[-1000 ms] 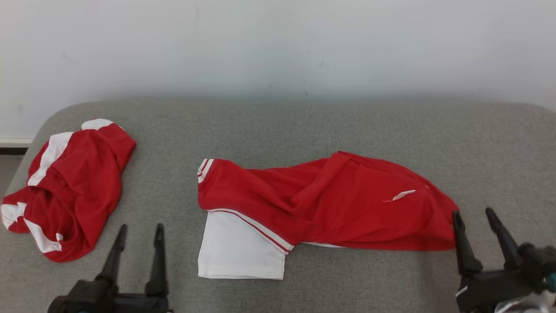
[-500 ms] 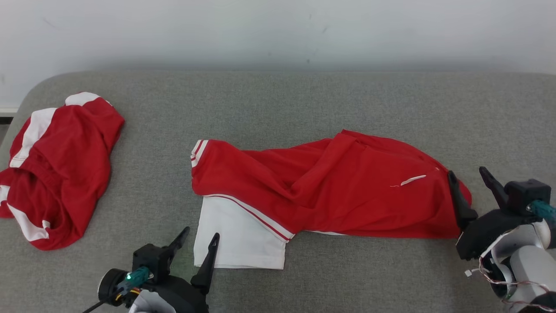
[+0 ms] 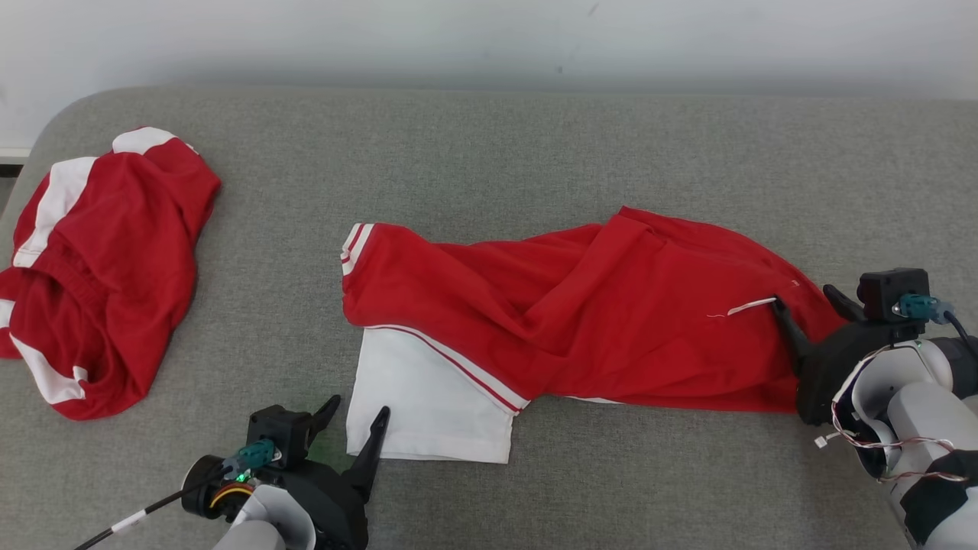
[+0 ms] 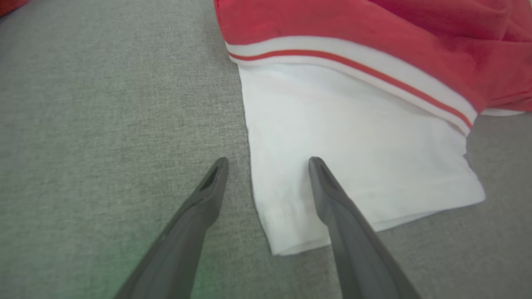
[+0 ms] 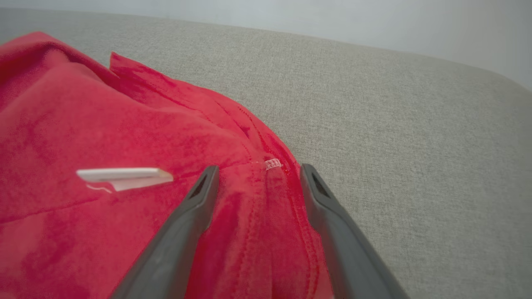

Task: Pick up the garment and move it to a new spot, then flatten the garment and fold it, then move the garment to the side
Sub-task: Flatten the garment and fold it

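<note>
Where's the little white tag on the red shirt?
In the head view, the small white tag lies on the right end of the red fabric garment, just left of the right gripper.

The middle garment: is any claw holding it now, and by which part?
Nothing is held. The left claw is open astride the edge of the white panel; the right claw is open over the red right end of the garment.

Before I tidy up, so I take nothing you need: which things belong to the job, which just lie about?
Job: long red fabric garment with white panel; open left gripper at its white corner; open right gripper at its red end.
Lying about: crumpled red-and-white garment at the robot's far left.
</note>
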### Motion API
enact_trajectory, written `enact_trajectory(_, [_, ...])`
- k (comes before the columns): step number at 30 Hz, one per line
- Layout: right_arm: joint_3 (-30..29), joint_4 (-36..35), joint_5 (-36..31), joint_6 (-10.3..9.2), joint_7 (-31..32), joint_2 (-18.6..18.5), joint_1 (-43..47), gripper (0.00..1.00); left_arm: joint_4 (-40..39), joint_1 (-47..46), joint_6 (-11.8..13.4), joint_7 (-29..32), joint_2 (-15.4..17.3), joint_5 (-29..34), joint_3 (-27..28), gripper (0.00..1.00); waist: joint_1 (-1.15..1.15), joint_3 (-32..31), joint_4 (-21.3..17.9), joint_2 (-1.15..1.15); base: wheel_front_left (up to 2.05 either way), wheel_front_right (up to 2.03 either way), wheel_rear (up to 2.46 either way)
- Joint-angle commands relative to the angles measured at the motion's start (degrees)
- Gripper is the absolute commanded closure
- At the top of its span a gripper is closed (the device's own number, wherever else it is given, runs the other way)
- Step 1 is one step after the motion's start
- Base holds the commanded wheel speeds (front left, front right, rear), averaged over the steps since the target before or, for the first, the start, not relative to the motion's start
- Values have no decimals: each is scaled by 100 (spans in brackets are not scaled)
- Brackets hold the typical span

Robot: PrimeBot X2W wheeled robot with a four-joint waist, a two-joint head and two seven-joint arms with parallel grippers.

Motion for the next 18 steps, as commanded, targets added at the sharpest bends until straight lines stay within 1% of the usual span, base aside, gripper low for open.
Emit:
enact_trajectory(1, [84,80,113,-13,40,-33,-113,0,77,-63,10,17,3,-70,-87,0,-1,27,19,-1,0,0,0])
enact_trajectory(5, [285,254,286,-14,141,-33,-207,0,190,-136,9,71,-10,-275,-270,0,-1,53,45,-1,0,0,0])
enact_trajectory(8, [440,371,405,-14,86,-56,-351,0,250,-185,6,138,-38,-452,-467,0,-1,79,72,-1,0,0,0])
enact_trajectory(9, [497,416,463,-14,98,-37,-364,35,271,-184,7,171,-56,-543,-524,0,-1,84,78,-1,0,0,0])
enact_trajectory(10, [544,467,518,-14,112,-23,-380,55,284,-196,4,206,-59,-618,-592,0,-1,88,83,-1,0,0,0])
enact_trajectory(11, [577,532,567,-14,132,-22,-403,100,305,-209,-3,223,-49,-656,-656,50,-1,90,90,-1,0,0,0])
enact_trajectory(13, [672,607,621,-14,93,-36,-467,100,333,-229,-6,227,-64,-750,-766,100,-1,90,103,-1,0,0,0])
enact_trajectory(16, [784,722,734,-14,-39,-26,-491,100,365,-203,-5,143,-108,-972,-874,100,-1,38,105,-1,0,0,0])
enact_trajectory(18, [865,761,793,-14,-177,-45,-499,100,392,-206,-2,51,-46,-1023,-933,100,-1,-23,89,-1,0,0,0])
